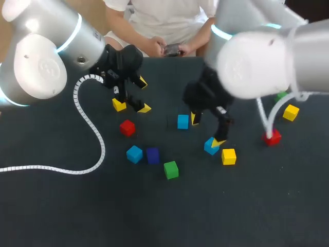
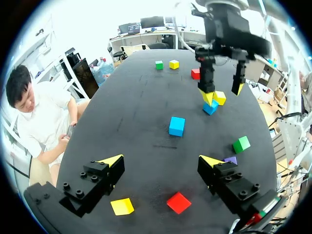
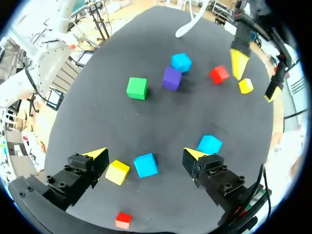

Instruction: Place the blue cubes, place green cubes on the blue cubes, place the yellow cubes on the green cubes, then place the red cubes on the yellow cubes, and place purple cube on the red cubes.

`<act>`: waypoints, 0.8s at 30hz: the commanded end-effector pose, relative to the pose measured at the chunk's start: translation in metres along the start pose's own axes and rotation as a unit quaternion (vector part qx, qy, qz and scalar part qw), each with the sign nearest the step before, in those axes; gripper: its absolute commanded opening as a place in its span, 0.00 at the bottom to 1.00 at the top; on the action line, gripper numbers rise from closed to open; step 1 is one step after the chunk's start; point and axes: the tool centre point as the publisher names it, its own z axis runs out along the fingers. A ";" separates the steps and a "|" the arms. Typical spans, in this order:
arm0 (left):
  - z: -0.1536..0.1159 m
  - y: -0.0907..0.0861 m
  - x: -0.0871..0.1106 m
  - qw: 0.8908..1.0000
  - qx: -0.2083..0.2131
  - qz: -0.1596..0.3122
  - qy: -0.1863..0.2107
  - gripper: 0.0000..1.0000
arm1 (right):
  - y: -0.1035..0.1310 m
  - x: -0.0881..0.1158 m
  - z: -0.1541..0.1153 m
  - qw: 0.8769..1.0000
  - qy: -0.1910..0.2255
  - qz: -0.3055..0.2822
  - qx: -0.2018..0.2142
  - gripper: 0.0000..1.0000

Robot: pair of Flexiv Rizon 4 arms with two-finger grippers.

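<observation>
My right gripper [image 1: 206, 130] hangs open over the middle of the table, and a light blue cube [image 3: 146, 165] lies below the gap between its fingers, untouched. A yellow cube [image 3: 117, 172] sits just beside that cube, and a second light blue cube [image 3: 209, 144] is by the other finger. My left gripper [image 1: 143, 95] is open at the back left, above a yellow cube [image 2: 122, 206] and a red cube [image 2: 179, 202]. A third light blue cube [image 1: 134, 154], a purple cube [image 1: 152, 155] and a green cube [image 1: 171, 170] lie nearer the front.
At the right side lie a red cube [image 1: 272, 137], a yellow cube [image 1: 291, 112] and a green cube [image 1: 280, 95], partly behind my right arm. A white ribbed cable [image 1: 87, 118] curls across the left of the table. A person's hands [image 1: 169, 49] rest at the far edge.
</observation>
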 end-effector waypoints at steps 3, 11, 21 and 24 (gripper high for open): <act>0.000 0.001 0.001 1.000 0.001 0.001 0.000 1.00 | 0.012 0.013 0.013 1.000 0.005 0.014 0.010 1.00; 0.000 0.001 0.001 1.000 0.001 0.001 0.000 1.00 | 0.021 0.023 0.016 0.999 0.013 -0.013 0.026 1.00; 0.000 0.001 0.001 1.000 0.001 0.001 0.000 1.00 | 0.016 0.023 0.027 0.998 0.002 -0.047 0.035 1.00; 0.000 0.001 0.001 1.000 0.001 0.001 0.000 1.00 | 0.013 0.026 0.028 0.998 -0.009 -0.049 0.045 1.00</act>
